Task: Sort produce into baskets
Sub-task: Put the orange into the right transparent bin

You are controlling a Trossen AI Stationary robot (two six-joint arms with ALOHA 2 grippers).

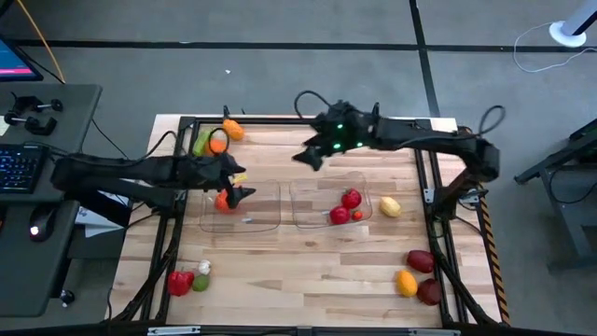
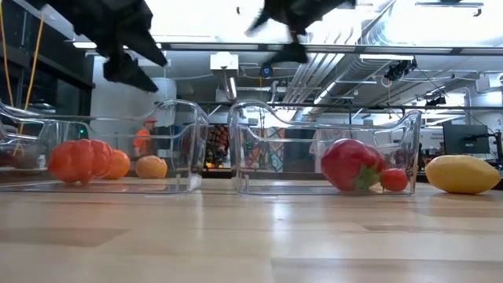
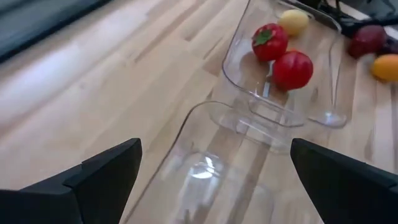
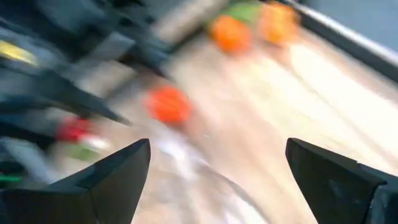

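Two clear tubs stand side by side mid-table: the left tub holds an orange tomato-like piece, the right tub holds two red pieces and a small red one. My left gripper hangs open and empty above the left tub; in the left wrist view the tub's bare floor shows between its fingers. My right gripper is open and empty, raised over the table just beyond the right tub's far left corner, and also shows in its own wrist view.
Loose produce lies around the tubs: a yellow lemon right of the right tub; two orange pieces and a green one at the far left; red, green and white pieces near left; maroon and orange pieces near right.
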